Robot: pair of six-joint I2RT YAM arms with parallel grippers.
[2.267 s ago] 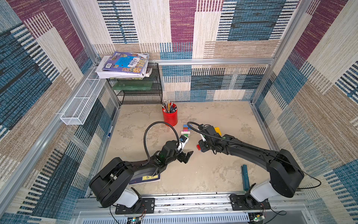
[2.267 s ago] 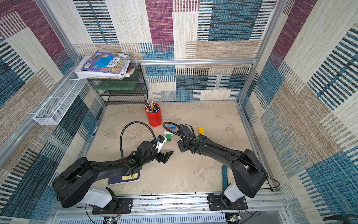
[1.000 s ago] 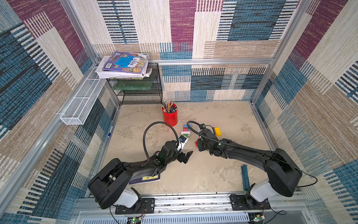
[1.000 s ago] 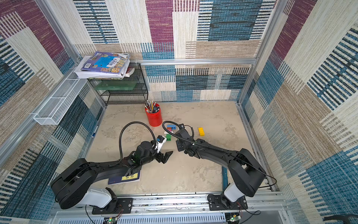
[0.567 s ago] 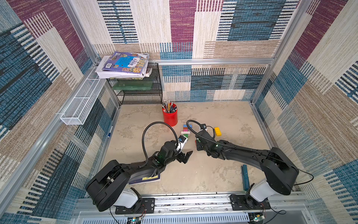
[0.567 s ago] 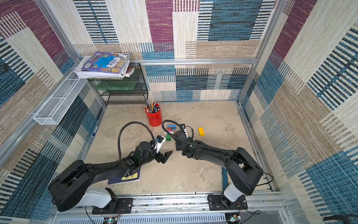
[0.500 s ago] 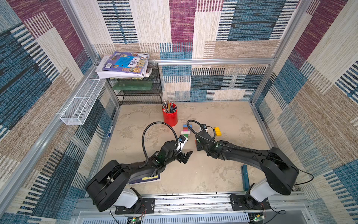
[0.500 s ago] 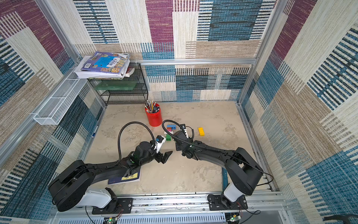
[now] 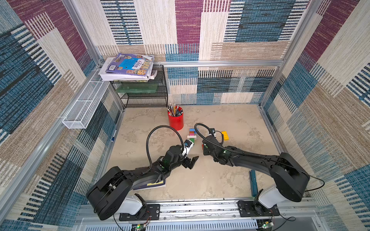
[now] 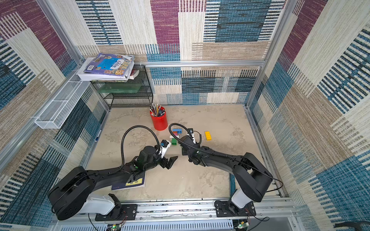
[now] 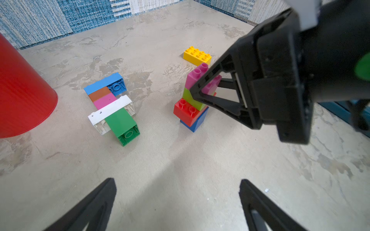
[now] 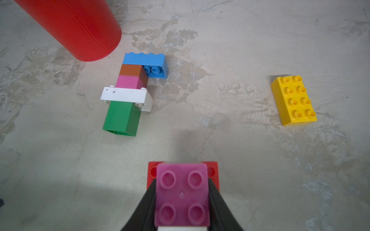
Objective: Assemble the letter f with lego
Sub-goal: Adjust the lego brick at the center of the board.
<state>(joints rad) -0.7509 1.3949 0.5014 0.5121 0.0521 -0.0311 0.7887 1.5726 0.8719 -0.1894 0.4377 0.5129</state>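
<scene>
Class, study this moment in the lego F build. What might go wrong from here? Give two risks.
1. The right gripper grips only the top pink brick of the tower; the lime brick, red brick and blue brick beneath may split off or topple if it moves.
2. The flat assembly lies close to the red cup; a careless sweep might shove or break it.

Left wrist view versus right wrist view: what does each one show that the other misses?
Only the left wrist view shows the lime brick and the dark blue brick beneath the top pink brick, plus the open left end effector. Only the right wrist view shows all four studs on that pink brick, clamped by the right end effector. Both show the flat lego letter, the yellow brick and the red cup.
</scene>
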